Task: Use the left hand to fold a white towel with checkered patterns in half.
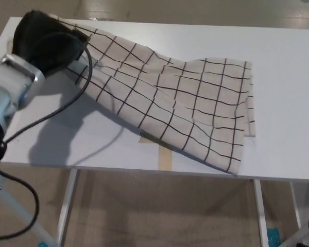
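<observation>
A white towel with a black checkered grid (180,98) lies partly on the white table (283,77). Its left end is lifted off the tabletop and stretched taut up to my left hand (47,42), which is at the upper left, shut on the towel's left edge. The towel's right end still rests on the table, its lower right corner near the front edge. My right hand's black fingertips show at the lower right corner of the view.
The table's front edge (144,172) runs across the lower part of the view, with metal legs (67,206) and tan floor beneath. A black cable (67,105) hangs from my left wrist over the tabletop. The hand's shadow falls on the table's left part.
</observation>
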You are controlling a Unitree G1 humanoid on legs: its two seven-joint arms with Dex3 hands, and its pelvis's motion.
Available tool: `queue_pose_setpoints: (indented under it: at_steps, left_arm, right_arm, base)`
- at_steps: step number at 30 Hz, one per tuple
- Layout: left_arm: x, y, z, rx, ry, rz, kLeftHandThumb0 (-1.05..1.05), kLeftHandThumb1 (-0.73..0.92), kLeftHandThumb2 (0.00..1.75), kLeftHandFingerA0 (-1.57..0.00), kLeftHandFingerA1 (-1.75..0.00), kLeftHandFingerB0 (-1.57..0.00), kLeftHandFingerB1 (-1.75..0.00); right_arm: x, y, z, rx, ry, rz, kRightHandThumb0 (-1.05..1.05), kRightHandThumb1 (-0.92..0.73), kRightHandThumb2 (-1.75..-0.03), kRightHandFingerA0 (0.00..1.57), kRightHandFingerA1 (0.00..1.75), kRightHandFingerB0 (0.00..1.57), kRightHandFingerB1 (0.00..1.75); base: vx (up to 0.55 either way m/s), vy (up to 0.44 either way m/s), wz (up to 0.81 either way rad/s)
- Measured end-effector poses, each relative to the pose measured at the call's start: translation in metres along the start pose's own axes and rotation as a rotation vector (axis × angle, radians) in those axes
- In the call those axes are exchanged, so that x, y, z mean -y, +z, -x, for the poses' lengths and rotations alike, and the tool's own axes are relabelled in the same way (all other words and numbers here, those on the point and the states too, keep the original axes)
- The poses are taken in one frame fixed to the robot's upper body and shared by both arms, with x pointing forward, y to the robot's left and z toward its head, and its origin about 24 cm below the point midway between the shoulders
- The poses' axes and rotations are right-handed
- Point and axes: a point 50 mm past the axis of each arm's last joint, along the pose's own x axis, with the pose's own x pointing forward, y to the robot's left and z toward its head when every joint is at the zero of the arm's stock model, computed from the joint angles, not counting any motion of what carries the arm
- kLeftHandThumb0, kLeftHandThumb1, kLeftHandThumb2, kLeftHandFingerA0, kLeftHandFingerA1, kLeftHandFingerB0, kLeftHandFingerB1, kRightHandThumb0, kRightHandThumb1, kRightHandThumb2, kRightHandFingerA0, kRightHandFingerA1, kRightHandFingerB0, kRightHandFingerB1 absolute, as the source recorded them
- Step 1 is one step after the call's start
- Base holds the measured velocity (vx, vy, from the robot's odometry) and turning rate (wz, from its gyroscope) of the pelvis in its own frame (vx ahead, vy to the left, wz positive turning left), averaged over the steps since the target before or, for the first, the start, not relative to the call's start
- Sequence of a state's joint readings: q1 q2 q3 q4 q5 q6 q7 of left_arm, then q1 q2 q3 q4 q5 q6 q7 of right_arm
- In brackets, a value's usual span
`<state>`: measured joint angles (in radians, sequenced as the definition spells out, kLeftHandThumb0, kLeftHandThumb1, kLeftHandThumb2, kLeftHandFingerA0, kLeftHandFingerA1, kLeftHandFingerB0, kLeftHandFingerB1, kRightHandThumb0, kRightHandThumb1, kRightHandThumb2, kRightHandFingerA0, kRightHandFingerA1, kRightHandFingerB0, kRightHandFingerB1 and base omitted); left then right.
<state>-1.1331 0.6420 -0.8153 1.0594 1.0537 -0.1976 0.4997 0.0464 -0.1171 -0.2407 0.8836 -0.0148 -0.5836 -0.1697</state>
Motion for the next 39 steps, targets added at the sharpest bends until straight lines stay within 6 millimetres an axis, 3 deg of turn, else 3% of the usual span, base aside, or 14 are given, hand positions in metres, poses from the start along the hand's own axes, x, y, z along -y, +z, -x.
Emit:
queue_pose_setpoints:
  at_steps: [1, 4, 5, 6, 9, 11, 12, 25, 31, 32, 35, 37, 38, 39]
  left_arm:
    - [-0.002, 0.000, -0.001, 0.012, 0.004, -0.017, -0.45, 0.40, 0.57, -0.94, -1.64, -0.90, -0.51]
    - [-0.012, 0.002, -0.007, 0.087, 0.032, -0.110, -0.47, 0.38, 0.58, -0.95, -1.59, -1.02, -0.57]
    - [-0.016, 0.004, -0.010, 0.123, 0.044, -0.145, -0.26, 0.29, 0.80, -1.22, -1.31, -0.99, -0.86]
    - [-0.017, 0.005, -0.010, 0.134, 0.048, -0.154, -0.43, 0.39, 0.59, -0.94, -1.59, -1.00, -1.08]
    - [-0.025, 0.012, -0.016, 0.224, 0.077, -0.227, -0.31, 0.48, 0.58, -0.92, -1.67, -0.77, -1.54]
    - [-0.032, 0.020, -0.020, 0.299, 0.105, -0.278, -0.31, 0.50, 0.58, -0.92, -1.69, -0.75, -1.55]
    - [-0.035, 0.024, -0.022, 0.340, 0.120, -0.301, -0.26, 0.34, 0.75, -1.22, -1.41, -0.94, -1.22]
    - [-0.071, 0.131, -0.032, 0.886, 0.365, -0.329, -0.31, 0.34, 0.72, -1.22, -1.46, -1.02, -1.28]
    - [-0.082, 0.163, -0.029, 1.008, 0.410, -0.266, -0.34, 0.34, 0.72, -1.24, -1.47, -1.03, -1.26]
    - [-0.083, 0.167, -0.029, 1.020, 0.415, -0.259, -0.33, 0.48, 0.56, -0.91, -1.75, -0.97, -1.37]
    - [-0.087, 0.177, -0.028, 1.050, 0.433, -0.245, -0.37, 0.47, 0.57, -0.95, -1.75, -0.99, -1.38]
    - [-0.091, 0.185, -0.027, 1.071, 0.451, -0.240, -0.41, 0.43, 0.57, -0.96, -1.69, -1.03, -1.17]
    - [-0.094, 0.192, -0.026, 1.086, 0.464, -0.236, -0.39, 0.45, 0.55, -0.90, -1.28, -0.99, -0.75]
    - [-0.095, 0.197, -0.025, 1.097, 0.472, -0.227, -0.39, 0.45, 0.55, -0.90, -1.28, -0.99, -0.75]
  right_arm:
    - [0.000, 0.000, 0.000, 0.000, 0.000, 0.000, -0.23, -0.55, -0.56, 0.47, 0.58, 0.38, 0.41]
    - [0.000, 0.000, 0.000, 0.000, 0.002, 0.001, -0.23, -0.54, -0.56, 0.48, 0.58, 0.38, 0.41]
    - [0.000, 0.000, 0.000, 0.000, 0.002, 0.001, -0.23, -0.54, -0.56, 0.48, 0.58, 0.39, 0.41]
    - [0.000, 0.000, 0.000, 0.000, 0.002, 0.001, -0.23, -0.54, -0.56, 0.48, 0.58, 0.39, 0.41]
    - [0.000, 0.000, 0.000, 0.000, 0.002, 0.002, -0.23, -0.54, -0.56, 0.48, 0.57, 0.40, 0.42]
    - [-0.001, 0.000, 0.000, 0.001, 0.004, 0.003, -0.24, -0.54, -0.56, 0.49, 0.57, 0.41, 0.42]
    - [-0.001, 0.000, 0.000, 0.001, 0.006, 0.005, -0.24, -0.54, -0.56, 0.49, 0.57, 0.41, 0.42]
    - [-0.004, 0.009, -0.003, 0.042, 0.018, 0.009, -0.33, -0.45, -0.72, 0.49, 0.63, 0.43, 0.52]
    - [-0.004, 0.013, -0.005, 0.049, 0.018, 0.000, -0.25, -0.53, -0.56, 0.51, 0.57, 0.52, 0.44]
    - [-0.004, 0.014, -0.006, 0.052, 0.019, -0.002, -0.25, -0.53, -0.56, 0.52, 0.58, 0.54, 0.44]
    - [-0.003, 0.015, -0.006, 0.054, 0.023, -0.007, -0.24, -0.53, -0.56, 0.51, 0.58, 0.56, 0.45]
    - [-0.003, 0.016, -0.006, 0.054, 0.025, -0.010, -0.24, -0.54, -0.56, 0.52, 0.58, 0.56, 0.45]
    - [-0.003, 0.016, -0.006, 0.055, 0.028, -0.011, -0.24, -0.54, -0.56, 0.52, 0.58, 0.57, 0.46]
    - [-0.003, 0.016, -0.006, 0.054, 0.029, -0.011, -0.24, -0.54, -0.56, 0.52, 0.58, 0.57, 0.46]
  base:
    - [0.00, 0.000, 0.00]
    - [0.00, 0.000, 0.00]
    - [0.00, 0.000, 0.00]
    - [0.00, 0.000, 0.00]
    - [0.00, 0.000, 0.00]
    - [0.00, 0.000, 0.00]
    - [0.00, 0.000, 0.00]
    - [0.00, 0.000, 0.00]
    - [0.00, 0.000, 0.00]
    - [0.00, 0.000, 0.00]
    - [0.00, 0.000, 0.00]
    - [0.00, 0.000, 0.00]
    - [0.00, 0.000, 0.00]
    - [0.00, 0.000, 0.00]
